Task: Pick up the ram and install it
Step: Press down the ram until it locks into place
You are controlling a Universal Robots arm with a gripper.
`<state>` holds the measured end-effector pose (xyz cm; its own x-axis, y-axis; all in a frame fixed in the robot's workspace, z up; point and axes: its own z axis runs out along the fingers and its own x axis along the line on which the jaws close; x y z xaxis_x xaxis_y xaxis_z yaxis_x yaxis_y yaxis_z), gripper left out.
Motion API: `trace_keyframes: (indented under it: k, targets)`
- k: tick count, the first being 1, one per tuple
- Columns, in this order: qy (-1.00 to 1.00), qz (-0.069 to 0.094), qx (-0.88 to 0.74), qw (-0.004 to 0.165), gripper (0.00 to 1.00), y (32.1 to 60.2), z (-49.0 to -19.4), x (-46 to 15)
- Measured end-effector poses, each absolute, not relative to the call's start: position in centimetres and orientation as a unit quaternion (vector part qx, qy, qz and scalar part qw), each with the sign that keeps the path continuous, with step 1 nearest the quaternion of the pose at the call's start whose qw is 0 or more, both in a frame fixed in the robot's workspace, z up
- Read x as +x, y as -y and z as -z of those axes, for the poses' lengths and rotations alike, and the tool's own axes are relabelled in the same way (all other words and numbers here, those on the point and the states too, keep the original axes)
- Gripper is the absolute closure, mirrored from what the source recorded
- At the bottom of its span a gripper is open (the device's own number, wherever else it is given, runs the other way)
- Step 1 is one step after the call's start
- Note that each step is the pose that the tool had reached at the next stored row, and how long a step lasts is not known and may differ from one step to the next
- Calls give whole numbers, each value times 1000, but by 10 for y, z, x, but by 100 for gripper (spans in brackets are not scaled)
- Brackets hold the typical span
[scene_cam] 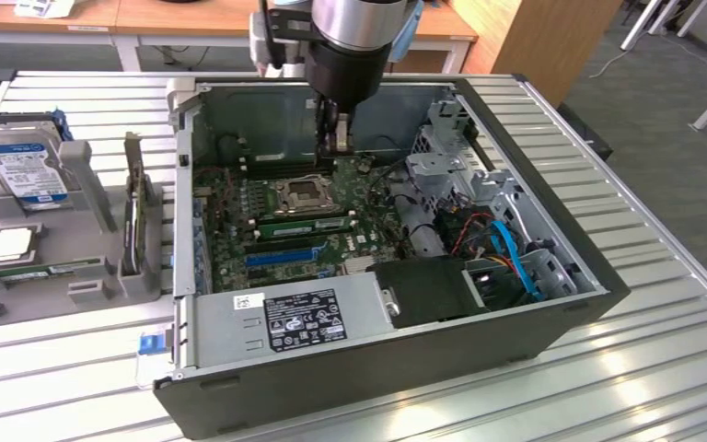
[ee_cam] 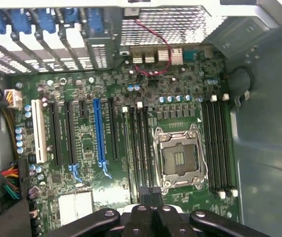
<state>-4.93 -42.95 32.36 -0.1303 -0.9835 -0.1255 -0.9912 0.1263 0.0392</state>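
Observation:
My gripper (scene_cam: 332,143) hangs inside the open computer case, well above the motherboard (scene_cam: 366,175) and to one side of the empty processor socket (scene_cam: 301,193). Its fingers are shut with nothing between them. In the wrist view the gripper (ee_cam: 151,195) stands over one end of the black memory slots (ee_cam: 141,148) beside the socket (ee_cam: 179,158). A long narrow green stick, the ram (scene_cam: 37,272), lies flat at the front of the grey holder (scene_cam: 96,184) on the exterior view's left, well away from the gripper. A green strip (scene_cam: 307,223) runs along the slots nearest the socket; I cannot tell whether it is another stick.
The grey holder also carries a hard drive (scene_cam: 19,170), a square silver chip (scene_cam: 10,244) and an upright dark card (scene_cam: 139,216). The case (scene_cam: 366,387) has a power supply (scene_cam: 292,318), drive cage (scene_cam: 452,175) and blue cables (scene_cam: 514,258). A second slot bank (ee_cam: 217,148) flanks the socket.

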Motion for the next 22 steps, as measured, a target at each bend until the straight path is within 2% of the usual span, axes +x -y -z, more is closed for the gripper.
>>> trace_keyframes:
  k: [22]
  targets:
    - [-849,-50,-525,43,90,429,-322,-50]
